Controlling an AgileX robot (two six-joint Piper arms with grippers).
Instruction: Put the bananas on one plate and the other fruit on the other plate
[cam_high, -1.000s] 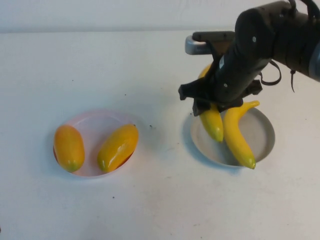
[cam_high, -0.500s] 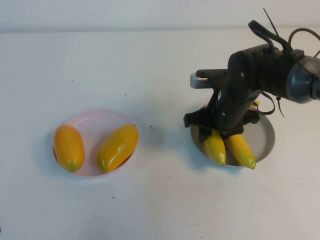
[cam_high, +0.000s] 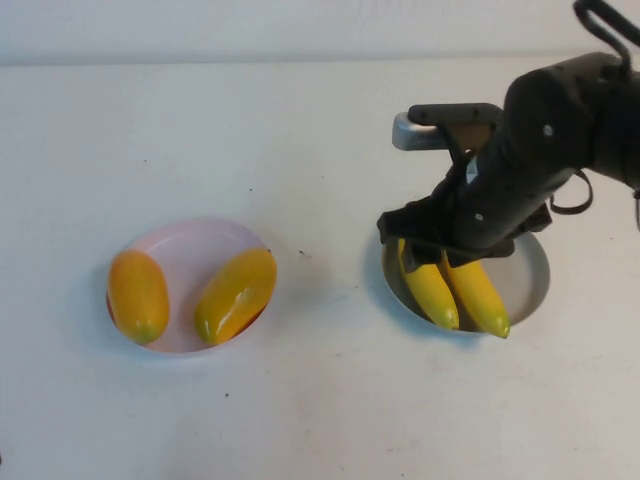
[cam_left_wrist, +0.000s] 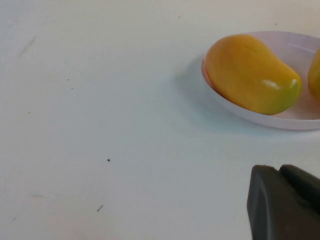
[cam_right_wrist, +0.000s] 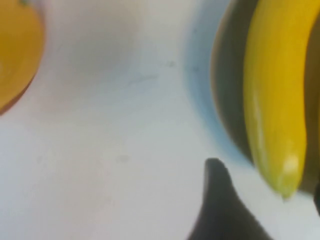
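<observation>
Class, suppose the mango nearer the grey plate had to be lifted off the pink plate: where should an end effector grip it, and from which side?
Grip the mango across its thick middle, from above. It lies tilted in the pink plate, apart from the second mango, its flanks exposed. The right end effector hovers over the bananas; the left end effector sits beside the pink plate.

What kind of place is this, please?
Probably a robot test bench: a plain white table with plastic bananas on a grey plate under the right gripper, mango-like fruits on a pink plate, left gripper nearby.

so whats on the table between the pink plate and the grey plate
Nothing but bare white table in the high view, between the pink plate and grey plate. The right pincer hangs over the bananas; the left pincer sits off beside the pink plate.
</observation>
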